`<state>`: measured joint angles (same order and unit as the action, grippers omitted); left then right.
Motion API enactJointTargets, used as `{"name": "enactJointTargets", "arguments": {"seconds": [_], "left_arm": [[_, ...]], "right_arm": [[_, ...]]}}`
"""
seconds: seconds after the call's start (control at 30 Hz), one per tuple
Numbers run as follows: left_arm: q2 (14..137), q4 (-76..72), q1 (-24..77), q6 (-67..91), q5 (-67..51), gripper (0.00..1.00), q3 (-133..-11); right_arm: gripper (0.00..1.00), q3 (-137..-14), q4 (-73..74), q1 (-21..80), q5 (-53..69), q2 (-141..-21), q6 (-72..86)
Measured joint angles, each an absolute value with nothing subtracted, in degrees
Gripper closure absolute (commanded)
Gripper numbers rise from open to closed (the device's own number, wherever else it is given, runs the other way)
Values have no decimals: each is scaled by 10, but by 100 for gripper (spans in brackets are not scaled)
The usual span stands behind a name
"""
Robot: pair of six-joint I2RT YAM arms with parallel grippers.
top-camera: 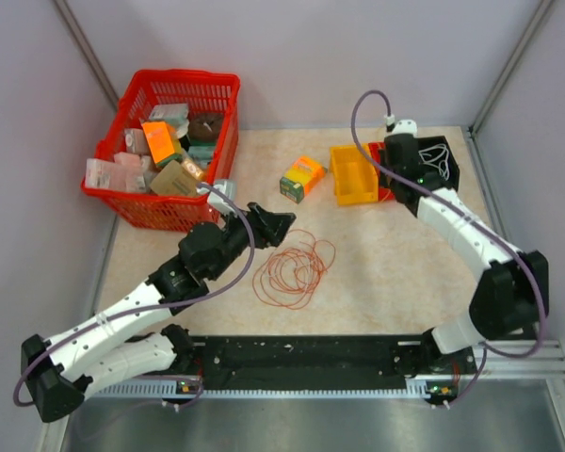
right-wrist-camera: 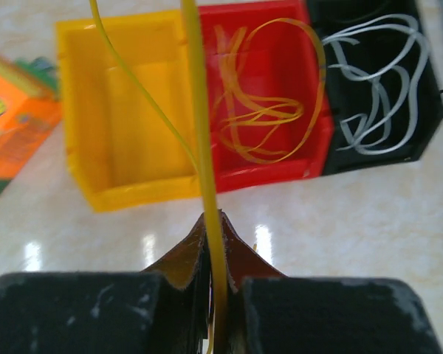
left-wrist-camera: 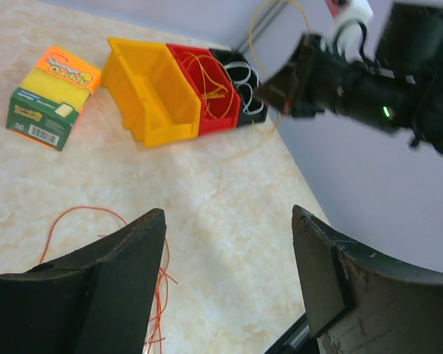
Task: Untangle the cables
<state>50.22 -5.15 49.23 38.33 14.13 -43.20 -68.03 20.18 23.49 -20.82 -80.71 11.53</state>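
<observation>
Now R jaws clamp shut on yellow cable (right-wrist-camera: 203,110), strand running straight up-frame toward red bin (right-wrist-camera: 273,177); L jaws gape wide, empty, w/ orange-red coil (top-camera: 292,268) on bench (top-camera: 395,264) just lower right of them, nearer L arm (top-camera: 122,325).

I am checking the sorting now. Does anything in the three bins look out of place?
Yes: yellow cable loops lie in the red bin, a colour mismatch, while the yellow bin beside it holds nothing. The right gripper is shut on a yellow strand.
</observation>
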Motion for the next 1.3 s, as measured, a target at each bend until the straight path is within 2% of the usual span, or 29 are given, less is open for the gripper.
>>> {"name": "enactJointTargets", "arguments": {"seconds": [0.1, 0.2, 0.43, 0.57, 0.77, 1.1, 1.3], "left_arm": [[500, -72, 492, 375, 105, 28, -406], [500, -86, 492, 375, 70, 28, -377], [500, -107, 492, 373, 37, 28, -350], [500, -124, 492, 373, 37, 28, -350], [505, -140, 491, 373, 31, 28, -350], [496, -142, 491, 373, 21, 28, -349], [485, -144, 491, 373, 21, 28, -344]], "right_arm": [[100, -730, 178, 178, -236, -878, 65], [100, -765, 94, 145, -288, -934, -11], [100, -836, -87, 138, -359, -1082, -162], [100, -863, -100, 139, -366, -1144, -201], [100, -864, -40, 138, -338, -1167, -163], [100, -946, 137, 102, -136, -1186, 4], [98, -946, 183, 64, -91, -1189, 42]]}}
